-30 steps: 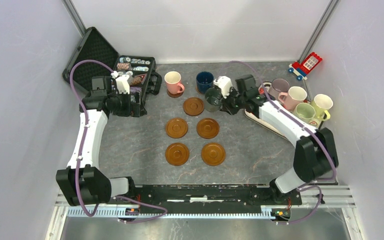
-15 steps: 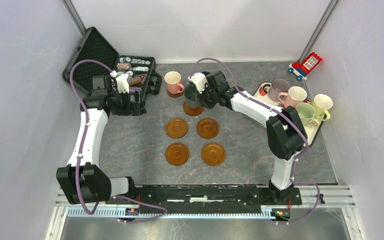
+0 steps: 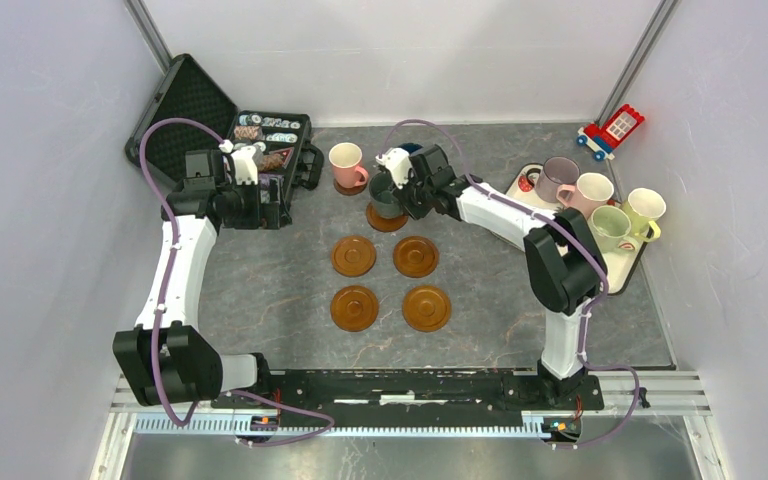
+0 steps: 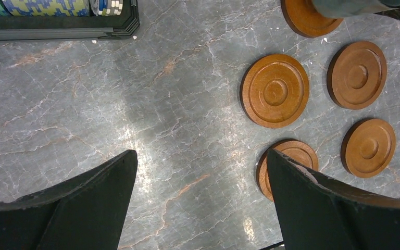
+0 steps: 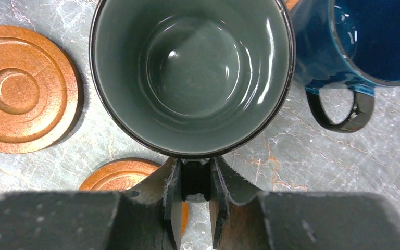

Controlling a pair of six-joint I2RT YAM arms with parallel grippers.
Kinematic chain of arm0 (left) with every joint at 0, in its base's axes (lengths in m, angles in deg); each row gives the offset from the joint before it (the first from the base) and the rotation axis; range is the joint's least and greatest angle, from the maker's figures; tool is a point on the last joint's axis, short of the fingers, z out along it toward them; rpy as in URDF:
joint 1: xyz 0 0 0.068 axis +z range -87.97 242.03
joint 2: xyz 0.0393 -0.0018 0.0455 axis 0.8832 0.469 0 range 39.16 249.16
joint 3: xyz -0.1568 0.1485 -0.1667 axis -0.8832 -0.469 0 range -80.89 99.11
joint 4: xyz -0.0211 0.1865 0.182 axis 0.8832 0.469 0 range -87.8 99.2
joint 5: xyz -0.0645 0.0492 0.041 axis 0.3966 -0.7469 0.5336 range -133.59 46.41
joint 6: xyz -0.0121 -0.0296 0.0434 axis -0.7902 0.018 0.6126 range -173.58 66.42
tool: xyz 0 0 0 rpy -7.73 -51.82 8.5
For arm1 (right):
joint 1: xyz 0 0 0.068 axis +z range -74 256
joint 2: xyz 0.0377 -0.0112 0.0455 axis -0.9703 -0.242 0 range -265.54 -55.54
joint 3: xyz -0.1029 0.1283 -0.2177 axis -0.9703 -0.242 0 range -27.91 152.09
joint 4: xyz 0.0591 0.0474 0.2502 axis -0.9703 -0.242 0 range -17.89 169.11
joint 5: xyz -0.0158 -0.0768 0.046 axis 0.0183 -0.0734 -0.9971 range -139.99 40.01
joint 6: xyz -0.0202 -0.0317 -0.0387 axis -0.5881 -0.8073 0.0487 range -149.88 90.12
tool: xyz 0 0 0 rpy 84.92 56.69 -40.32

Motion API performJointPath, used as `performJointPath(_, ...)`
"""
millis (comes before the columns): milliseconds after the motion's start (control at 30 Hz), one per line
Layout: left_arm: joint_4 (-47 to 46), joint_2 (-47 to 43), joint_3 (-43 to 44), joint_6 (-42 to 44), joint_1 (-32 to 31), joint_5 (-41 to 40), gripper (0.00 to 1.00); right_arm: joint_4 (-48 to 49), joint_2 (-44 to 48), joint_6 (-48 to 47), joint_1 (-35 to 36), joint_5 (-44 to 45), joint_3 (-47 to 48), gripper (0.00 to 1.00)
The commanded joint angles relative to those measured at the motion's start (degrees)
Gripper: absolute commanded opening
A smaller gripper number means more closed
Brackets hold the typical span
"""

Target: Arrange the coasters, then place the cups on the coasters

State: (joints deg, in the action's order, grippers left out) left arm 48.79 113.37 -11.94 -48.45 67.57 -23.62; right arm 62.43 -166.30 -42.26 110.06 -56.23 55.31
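My right gripper point(image 5: 195, 179) clamps the grey-green mug point(image 5: 192, 73) by its handle over the twelve-o'clock coaster point(image 4: 299, 21); my left gripper point(image 4: 200, 203) gapes wide at nine o'clock.

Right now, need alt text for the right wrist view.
The right gripper is shut on the handle of an empty dark grey-green mug, seen from above. A navy blue mug stands at upper right; a brown coaster lies at left on the grey marbled table, a second coaster partly behind the gripper.
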Motion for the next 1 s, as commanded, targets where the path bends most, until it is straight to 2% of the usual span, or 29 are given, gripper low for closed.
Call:
performJointPath(0, -1.9, -0.2, 0.8, -2.3, 0.1, -0.2, 1.0, 6.6, -1.0, 1.6, 0.5, -1.2, 0.2, 0.0)
performJointPath(233, -1.9, -1.1, 0.3, -1.7, 0.1, -0.7, 1.0, 7.8, -1.7, 1.6, 1.1, 0.1, -1.6, 0.01)
performJointPath(267, -2.0, -1.2, 0.1, -1.5, 0.1, -0.9, 1.0, 7.7, -1.7, 1.5, 1.2, 0.1, -1.8, 0.07)
performJointPath(333, -2.0, -1.2, -0.1, -1.3, 0.1, -1.1, 1.0, 7.8, -1.5, 1.6, 1.4, 0.2, -2.6, 0.32)
performJointPath(400, -1.9, -1.3, -0.1, -1.1, 0.1, -1.2, 1.0, 8.1, -1.0, 1.8, 1.6, 0.1, -3.4, 0.43)
performJointPath(700, -1.1, -1.6, 0.5, 1.0, 0.1, -0.7, 1.0, 2.8, 3.9, 1.5, 1.6, -0.8, -3.6, 0.72)
performJointPath(867, 3.1, -0.3, 2.7, 4.6, 0.1, 1.0, 1.0, -3.3, 11.1, -3.7, -1.5, -7.0, -4.8, 0.94)
performJointPath(967, 4.6, -0.1, 3.1, 7.0, 0.1, 2.3, 1.0, -8.0, 14.3, -6.0, -4.4, -11.7, -4.1, 0.98)
